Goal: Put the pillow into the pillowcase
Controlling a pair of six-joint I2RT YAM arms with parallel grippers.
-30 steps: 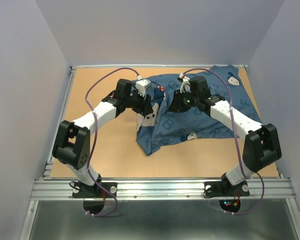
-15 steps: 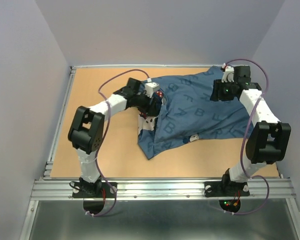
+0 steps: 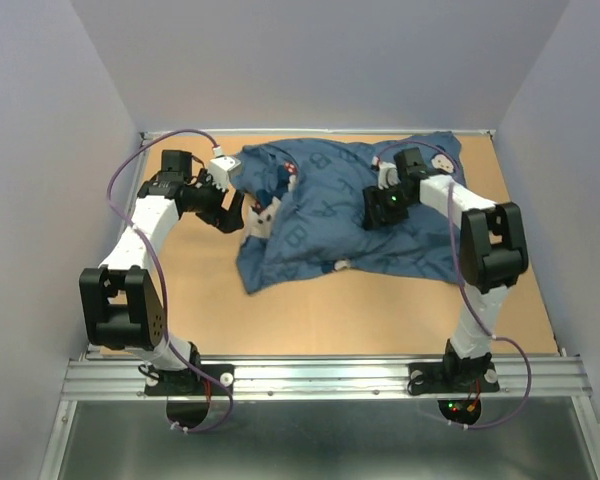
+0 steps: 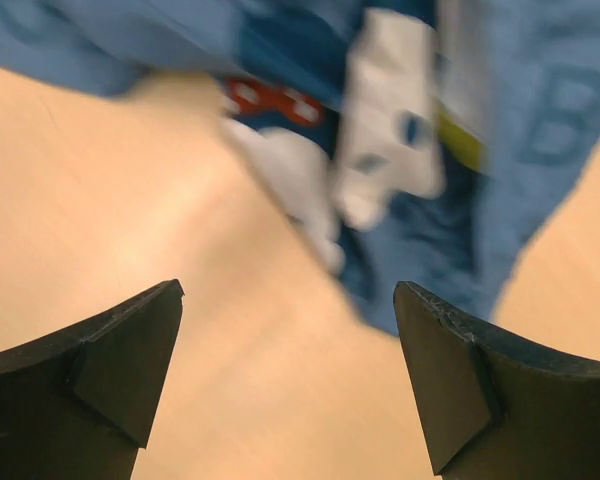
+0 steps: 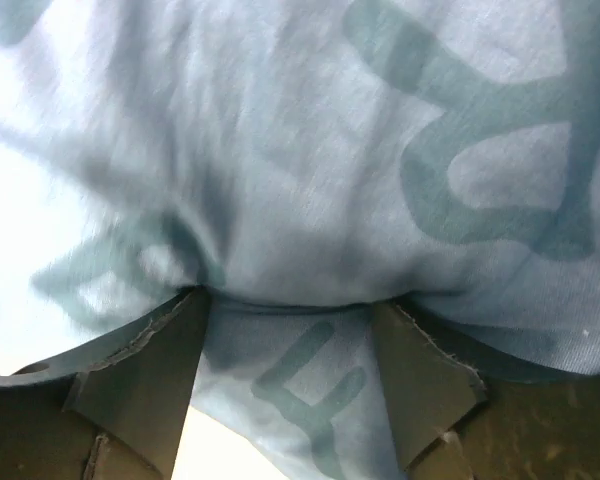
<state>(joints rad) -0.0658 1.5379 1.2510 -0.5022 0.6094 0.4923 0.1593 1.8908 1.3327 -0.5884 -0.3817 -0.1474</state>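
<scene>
The blue pillowcase with darker letters lies bunched and plump across the table's far half. The pillow is almost all hidden inside it. A yellow-green strip, red patches and white animal faces show at the case's left end in the left wrist view, which is blurred. My left gripper is open and empty over bare table, just left of the case's edge. My right gripper presses down on the middle of the case. Its jaws stand apart with lettered fabric between them.
The brown table has a raised metal rim at the back and sides. Grey walls close it in on three sides. Purple cables loop over both arms. The right arm's elbow stands just past the case's right edge.
The left arm swung left, off the case and onto bare table. The pillowcase slid left and bunched up. The right gripper went from the far right corner back to the case's middle.
</scene>
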